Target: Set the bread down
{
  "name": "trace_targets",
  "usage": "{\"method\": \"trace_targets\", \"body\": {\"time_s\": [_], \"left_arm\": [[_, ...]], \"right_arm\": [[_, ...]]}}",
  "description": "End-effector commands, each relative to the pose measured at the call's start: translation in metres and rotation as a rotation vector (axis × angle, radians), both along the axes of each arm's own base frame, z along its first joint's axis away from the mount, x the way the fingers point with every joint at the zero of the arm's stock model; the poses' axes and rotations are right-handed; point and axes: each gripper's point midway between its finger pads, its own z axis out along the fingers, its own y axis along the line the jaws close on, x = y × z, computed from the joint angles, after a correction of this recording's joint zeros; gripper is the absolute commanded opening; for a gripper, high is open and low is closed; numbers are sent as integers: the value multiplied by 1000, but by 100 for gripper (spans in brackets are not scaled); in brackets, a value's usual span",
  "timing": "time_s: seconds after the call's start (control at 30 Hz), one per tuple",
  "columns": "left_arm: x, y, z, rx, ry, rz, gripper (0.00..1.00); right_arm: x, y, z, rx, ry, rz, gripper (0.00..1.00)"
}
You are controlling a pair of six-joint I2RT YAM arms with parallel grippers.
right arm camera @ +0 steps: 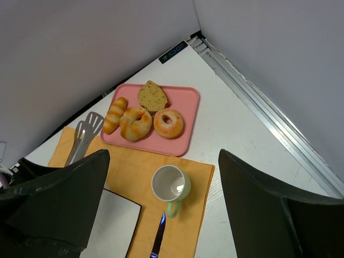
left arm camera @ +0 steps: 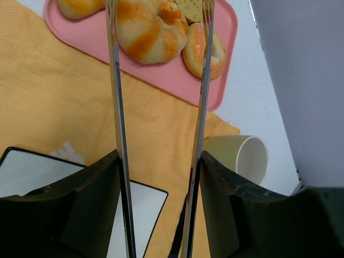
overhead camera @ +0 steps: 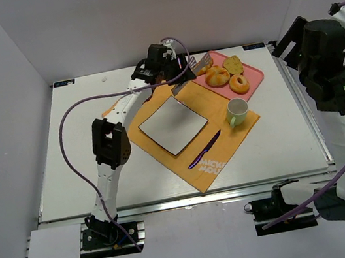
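Observation:
Several breads lie on a pink tray (overhead camera: 253,76): a twisted roll (overhead camera: 217,76) (left arm camera: 150,27), a sugared ring (overhead camera: 239,83) (left arm camera: 203,48), a brown slice (overhead camera: 233,64) and a small striped roll (right arm camera: 115,115). My left gripper (overhead camera: 175,75) (left arm camera: 158,161) is partly open around metal tongs (overhead camera: 198,65) (left arm camera: 115,107). The tong arms stand apart, their tips at the tray's left end. In the left wrist view the twisted roll shows between them, and contact cannot be told. My right gripper (overhead camera: 290,43) (right arm camera: 161,161) hangs open and empty, high at the right.
An orange mat (overhead camera: 227,139) carries a square white plate (overhead camera: 173,125) (right arm camera: 113,226), a pale green cup (overhead camera: 237,111) (right arm camera: 171,184) and a purple knife (overhead camera: 204,149). White walls close in the table on three sides.

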Motion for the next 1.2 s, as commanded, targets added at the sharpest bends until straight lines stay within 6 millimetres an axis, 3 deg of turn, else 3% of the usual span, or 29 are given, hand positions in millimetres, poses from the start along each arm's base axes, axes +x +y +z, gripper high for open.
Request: {"method": "trace_targets", "body": {"time_s": [0.0,0.27,0.73,1.17], "left_arm": [[-1,-20,28,-116,-30,-26,67],[0,-27,-2,-128,42,7,73],[-13,-30,-53,-89,153,8,72],[-9,-46,-56,-167,174,0,73]], "right_arm": [[-4,-2,5,25,-35,-17,89],[-6,4,-11,77,-27,-3,88],[-6,7,-27,96,-10,1,88],[-6,6,-30,87,1,4,89]]}}
